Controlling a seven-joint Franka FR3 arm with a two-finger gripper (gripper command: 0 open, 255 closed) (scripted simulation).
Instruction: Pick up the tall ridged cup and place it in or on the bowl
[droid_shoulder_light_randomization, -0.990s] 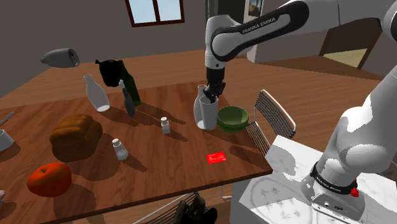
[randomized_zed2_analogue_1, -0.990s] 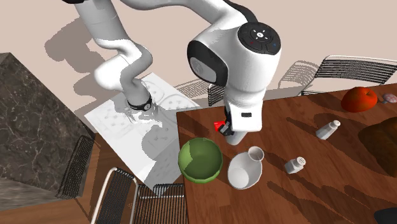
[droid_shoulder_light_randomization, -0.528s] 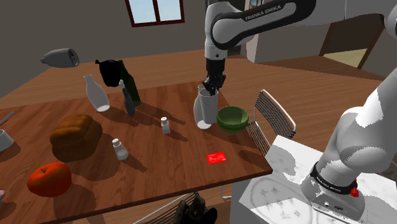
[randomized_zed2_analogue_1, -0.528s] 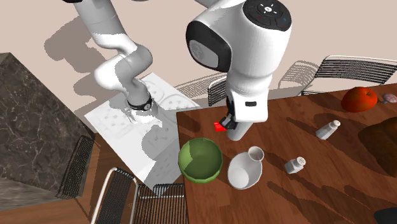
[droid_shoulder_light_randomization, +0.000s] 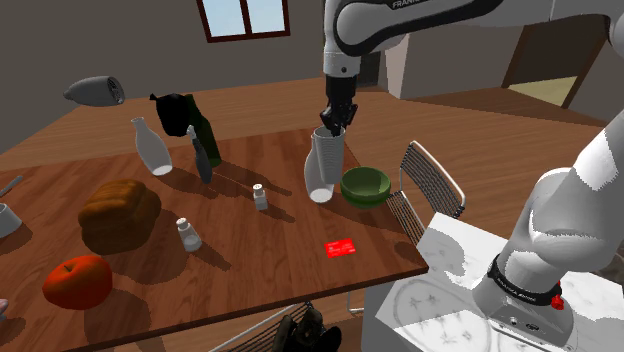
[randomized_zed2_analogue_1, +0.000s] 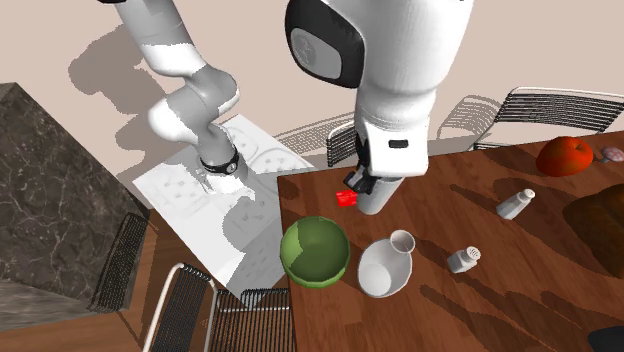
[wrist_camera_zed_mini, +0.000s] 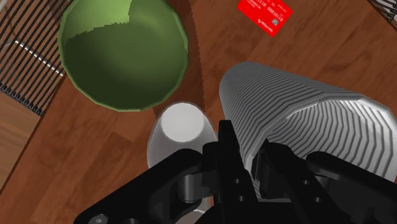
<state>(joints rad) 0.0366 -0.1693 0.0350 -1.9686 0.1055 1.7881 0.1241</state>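
My pincer (droid_shoulder_light_randomization: 331, 125) is clenched on the rim of the tall ridged cup (droid_shoulder_light_randomization: 324, 165). In the wrist view one finger sits inside the mouth and the other outside the wall. The pale grey cup hangs below the hand, mouth up, with its long axis close to upright. It is over the table (droid_shoulder_light_randomization: 250, 260), near the edge that runs beside the wire chair (droid_shoulder_light_randomization: 425, 185). I judge its base to be clear of the wood, but I can't confirm that.

The green bowl (wrist_camera_zed_mini: 118, 60) sits just beside the cup, nearer the chair-side edge, and it is empty. A white vase (wrist_camera_zed_mini: 181, 127) stands close to both. I reckon the next move is a short sideways carry toward that edge. I'd keep above the vase's neck, then lower the cup base-first into the bowl.
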